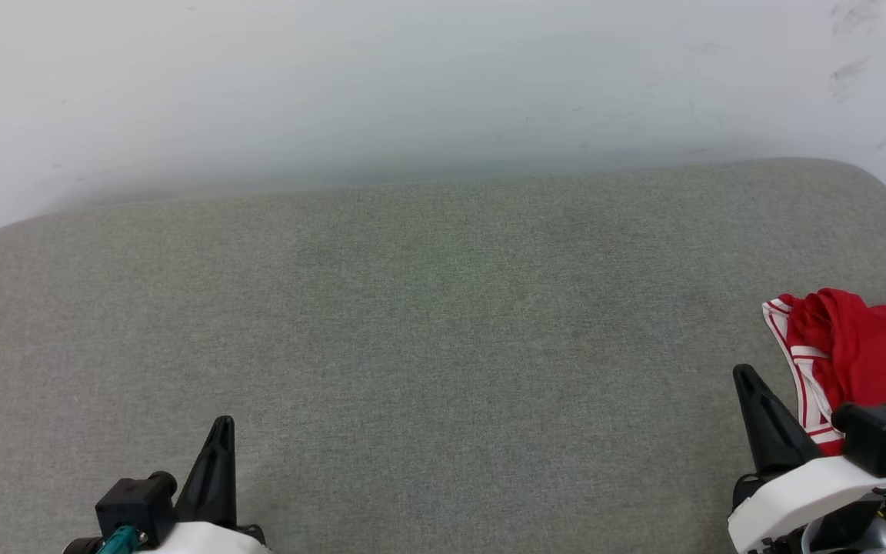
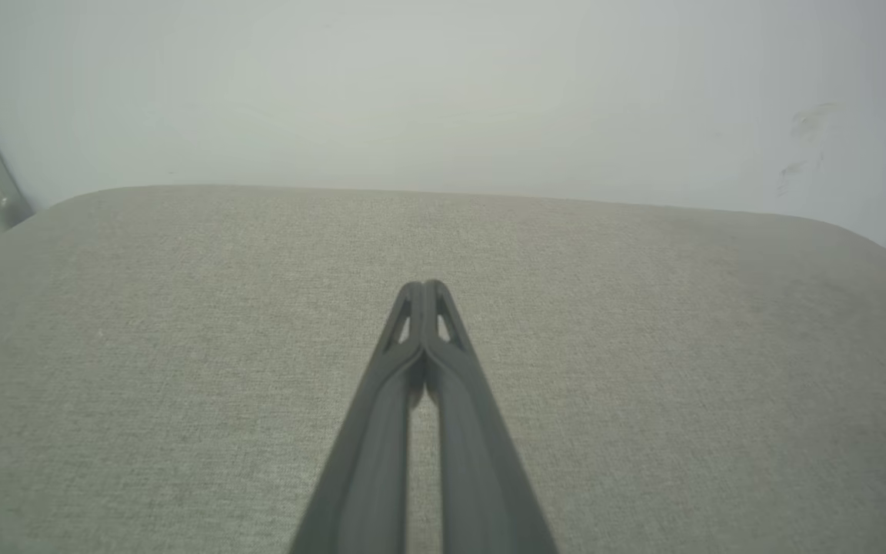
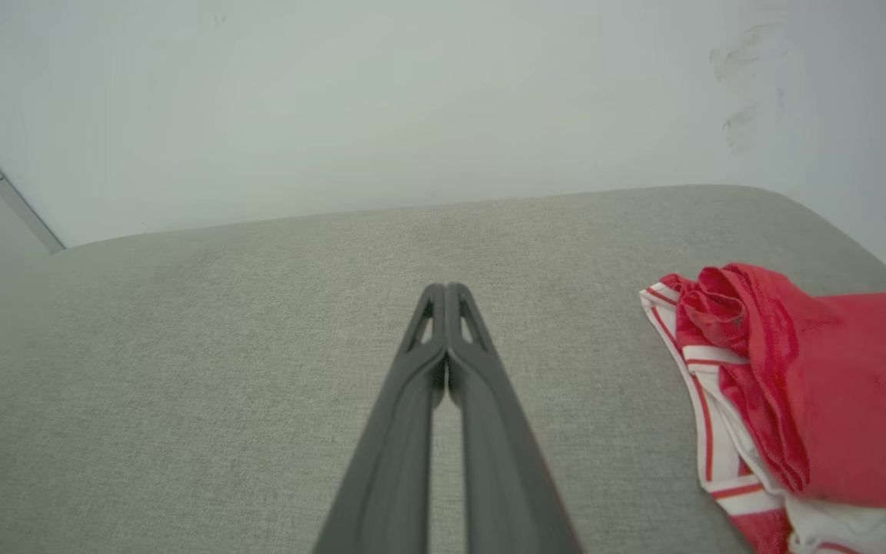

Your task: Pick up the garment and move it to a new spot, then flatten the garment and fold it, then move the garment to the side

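Red garment (image 1: pixel 870 346) folded at right of grey bench (image 1: pixel 443 308), left gripper (image 1: pixel 223 425) and right gripper (image 1: pixel 744 377) empty, jaws pressed together

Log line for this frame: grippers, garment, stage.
stage: done | left gripper: shut, empty, above grey cushion | right gripper: shut, empty, left of red jersey | red jersey: folded at cushion's right end, not held

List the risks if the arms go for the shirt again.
1. The garment lies folded near the right side of the gray surface; a push might slide it off.
2. The right gripper beside it is shut, so it would likely shove, not pinch.
3. A grab may catch several layers.
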{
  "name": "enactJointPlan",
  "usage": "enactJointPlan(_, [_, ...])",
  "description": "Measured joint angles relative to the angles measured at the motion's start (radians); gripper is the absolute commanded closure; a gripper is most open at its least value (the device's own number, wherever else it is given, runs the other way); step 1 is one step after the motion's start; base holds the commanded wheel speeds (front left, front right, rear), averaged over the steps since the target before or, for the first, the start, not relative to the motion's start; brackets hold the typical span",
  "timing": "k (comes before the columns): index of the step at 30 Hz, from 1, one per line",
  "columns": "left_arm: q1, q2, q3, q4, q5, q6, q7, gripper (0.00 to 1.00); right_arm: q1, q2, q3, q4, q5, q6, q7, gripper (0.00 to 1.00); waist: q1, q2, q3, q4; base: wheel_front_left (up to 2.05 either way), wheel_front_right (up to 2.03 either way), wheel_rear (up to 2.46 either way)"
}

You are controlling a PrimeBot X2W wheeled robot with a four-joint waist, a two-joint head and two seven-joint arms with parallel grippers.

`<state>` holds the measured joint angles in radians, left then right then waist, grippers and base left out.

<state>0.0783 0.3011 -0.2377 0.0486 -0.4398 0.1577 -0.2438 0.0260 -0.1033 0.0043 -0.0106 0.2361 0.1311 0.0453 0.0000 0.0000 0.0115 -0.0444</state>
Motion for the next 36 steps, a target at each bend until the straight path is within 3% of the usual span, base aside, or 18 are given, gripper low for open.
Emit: enactJointPlan(36, [-0.069, -0.088, 0.124, 0.088, -0.518, -0.123, 0.133, 1.0, -0.042, 0.021, -0.05, 0.109, 0.584, 0.0, 0.027, 1.0, 0.0001, 0.0, -0.003, 0.013, 0.0, 0.0, 0.0])
